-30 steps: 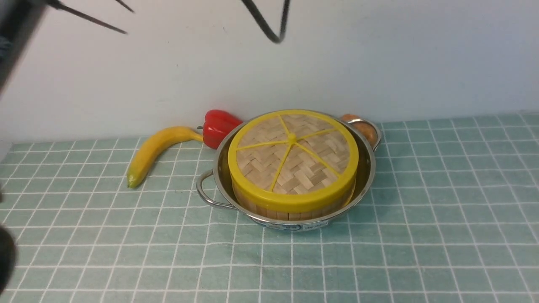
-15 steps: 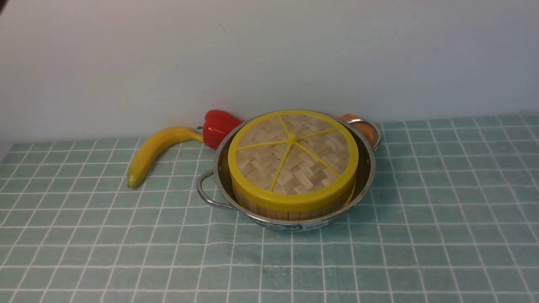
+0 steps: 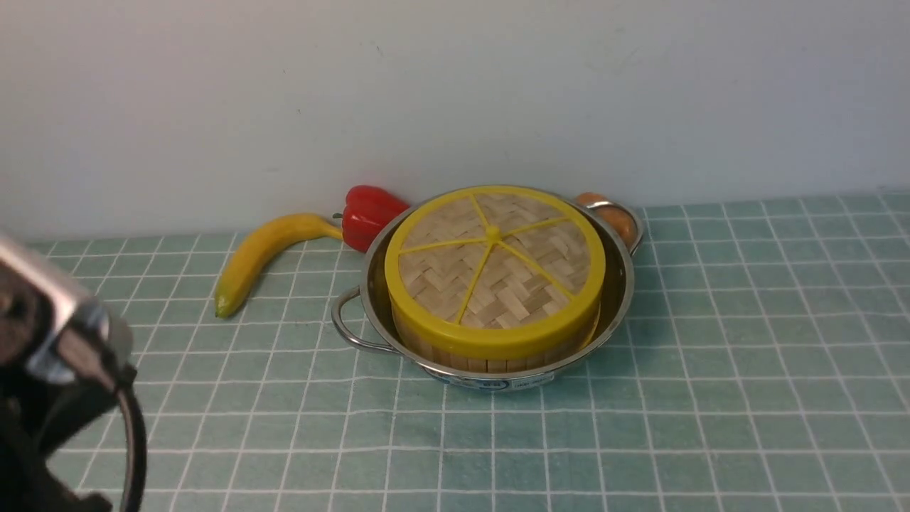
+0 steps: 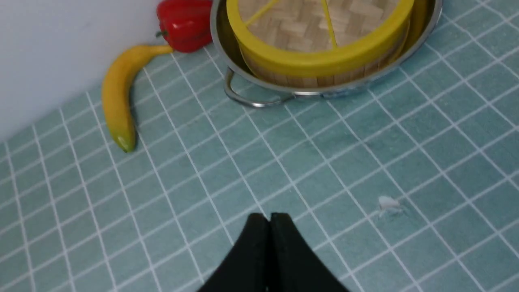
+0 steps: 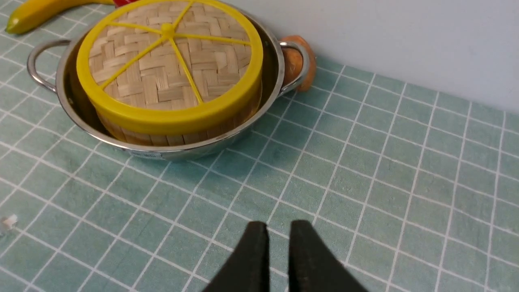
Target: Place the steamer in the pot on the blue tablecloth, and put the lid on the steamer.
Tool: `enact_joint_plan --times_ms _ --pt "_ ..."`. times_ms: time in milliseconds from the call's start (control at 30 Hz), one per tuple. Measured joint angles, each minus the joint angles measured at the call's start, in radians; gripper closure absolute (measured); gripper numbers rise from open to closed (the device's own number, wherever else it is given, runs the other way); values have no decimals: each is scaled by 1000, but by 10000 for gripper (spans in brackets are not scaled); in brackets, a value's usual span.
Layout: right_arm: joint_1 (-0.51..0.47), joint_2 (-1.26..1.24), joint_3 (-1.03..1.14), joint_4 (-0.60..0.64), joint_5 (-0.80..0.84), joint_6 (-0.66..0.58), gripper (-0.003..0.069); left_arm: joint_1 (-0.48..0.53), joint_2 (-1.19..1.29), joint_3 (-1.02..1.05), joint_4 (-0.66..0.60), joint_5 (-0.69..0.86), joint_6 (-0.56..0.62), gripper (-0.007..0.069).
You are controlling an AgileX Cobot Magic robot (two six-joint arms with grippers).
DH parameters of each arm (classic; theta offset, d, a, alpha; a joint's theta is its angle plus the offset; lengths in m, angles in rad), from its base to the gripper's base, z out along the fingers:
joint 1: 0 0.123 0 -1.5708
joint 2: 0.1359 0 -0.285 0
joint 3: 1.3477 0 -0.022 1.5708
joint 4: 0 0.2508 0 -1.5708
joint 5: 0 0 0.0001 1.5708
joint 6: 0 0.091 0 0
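The pot (image 3: pixel 620 299) stands on the blue tablecloth (image 3: pixel 711 398) near the back wall. Inside it sits the steamer (image 3: pixel 490 359), of which only the slat wall shows. The lid (image 3: pixel 494 259) lies flat on top of the steamer, its yellow rim and spokes facing up. My left gripper (image 4: pixel 269 217) is shut and empty over bare cloth, in front of and to the left of the pot. My right gripper (image 5: pixel 279 227) hovers over cloth in front of and to the right of the pot, its fingers drawn almost together with a thin gap and nothing between them.
A banana (image 3: pixel 259 252) and a red pepper (image 3: pixel 370 213) lie left of the pot by the wall. A brown-orange item (image 3: pixel 620 220) sits behind the pot's right handle. Part of my left arm (image 3: pixel 57 355) fills the lower left corner. A small white scrap (image 4: pixel 388 202) lies on the cloth.
The blurred arm and cables at the top left the front view, then my left arm came in at the lower left. Pot, steamer and lid have not moved.
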Motion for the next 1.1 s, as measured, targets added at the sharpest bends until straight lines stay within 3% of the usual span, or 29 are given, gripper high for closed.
enact_joint_plan --times_ms 33,100,700,933,1100 --pt "0 0 7 1 -3 1 662 0 -37 46 -15 -1 -9 647" --pt "0 0 10 16 -3 1 673 0 -72 86 -25 -2 -11 646" --pt "0 0 10 263 -3 1 643 23 -97 110 -29 -5 -10 624" --pt "0 0 10 289 -3 1 612 301 -195 132 -13 -62 51 613" --pt "0 0 10 293 -3 1 599 509 -400 339 -12 -443 16 605"
